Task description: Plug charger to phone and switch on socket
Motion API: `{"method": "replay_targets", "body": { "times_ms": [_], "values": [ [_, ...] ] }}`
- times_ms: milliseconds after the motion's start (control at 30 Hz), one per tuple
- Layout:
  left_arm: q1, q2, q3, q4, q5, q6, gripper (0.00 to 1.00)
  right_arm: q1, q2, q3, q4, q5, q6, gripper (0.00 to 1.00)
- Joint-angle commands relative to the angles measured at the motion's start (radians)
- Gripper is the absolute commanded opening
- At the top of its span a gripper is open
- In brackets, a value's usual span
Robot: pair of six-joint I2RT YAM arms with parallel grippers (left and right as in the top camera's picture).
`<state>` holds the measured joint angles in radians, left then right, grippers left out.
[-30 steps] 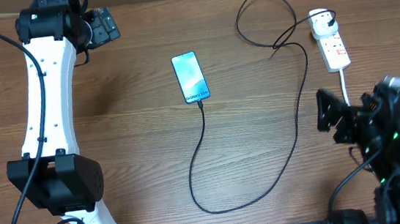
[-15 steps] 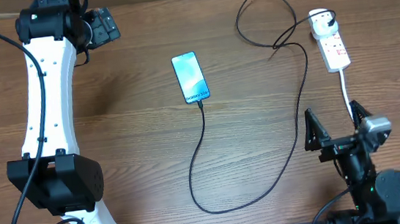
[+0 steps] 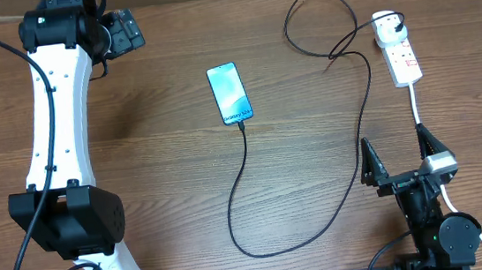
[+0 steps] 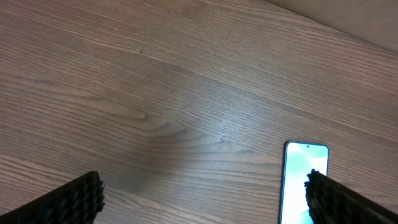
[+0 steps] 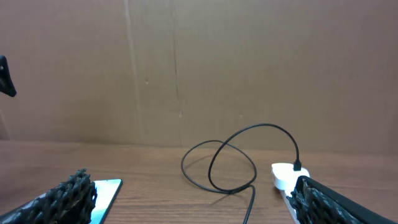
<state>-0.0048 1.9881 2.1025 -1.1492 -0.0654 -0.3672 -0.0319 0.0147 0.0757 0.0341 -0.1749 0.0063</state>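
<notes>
Jaws of the right gripper [image 3: 395, 151] are standing wide apart and gripping nothing, pointing away from the robot over the near right part of the wooden table [image 3: 164, 160]. Its own camera is showing both black ribbed fingers [image 5: 65, 199] at the bottom corners of the view, with a brown cardboard wall [image 5: 199, 74] rising behind the table.

The thick white cord [image 3: 415, 105] of the socket [image 3: 404, 57] is running down towards this gripper and passing beside or under its right finger; which of the two cannot be told. The socket itself is lying near the far right edge, and whether its switch is on cannot be told.

The charger [image 3: 368, 78] is sitting with its white plug end [image 3: 385, 25] in the socket's far end. From there it is curling into a loop, dropping past the right gripper's left side, sweeping round near the front edge and climbing to the phone [image 3: 229, 93].

The phone is lying flat near the middle of the table, screen up and glowing blue, well apart from both grippers. The connector tip [image 3: 242, 124] is touching its near short edge, beside the Galaxy text; how deeply it is seated cannot be told.

The left gripper [image 3: 127, 29] is hanging over the far left corner, jaws also spread wide and empty, and its wrist camera is catching one end of the phone beside one finger.
</notes>
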Motion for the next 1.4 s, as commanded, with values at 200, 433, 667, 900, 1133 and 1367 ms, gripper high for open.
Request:
{"method": "replay_targets", "body": {
  "times_ms": [200,433,667,900,1133,1367],
  "values": [
    [-0.004,0.005,0.0,0.0,-0.013,-0.014,1.0,0.004,-0.013,-0.044,0.076,0.027,-0.073,1.0],
    [-0.004,0.005,0.0,0.0,-0.013,-0.014,0.99,0.006,-0.013,-0.068,0.108,0.027,-0.097,1.0],
    [-0.004,0.005,0.0,0.0,-0.013,-0.014,1.0,0.006,-0.013,-0.068,-0.04,0.027,-0.109,1.0],
    [-0.004,0.005,0.0,0.0,-0.013,-0.014,1.0,0.006,-0.013,-0.068,-0.109,0.032,-0.143,1.0],
    [-0.004,0.005,0.0,0.0,-0.013,-0.014,1.0,0.006,-0.013,-0.068,-0.111,0.035,-0.138,1.0],
    [-0.004,0.005,0.0,0.0,-0.013,-0.014,1.0,0.006,-0.012,-0.068,-0.106,0.028,-0.138,1.0]
  ]
}}
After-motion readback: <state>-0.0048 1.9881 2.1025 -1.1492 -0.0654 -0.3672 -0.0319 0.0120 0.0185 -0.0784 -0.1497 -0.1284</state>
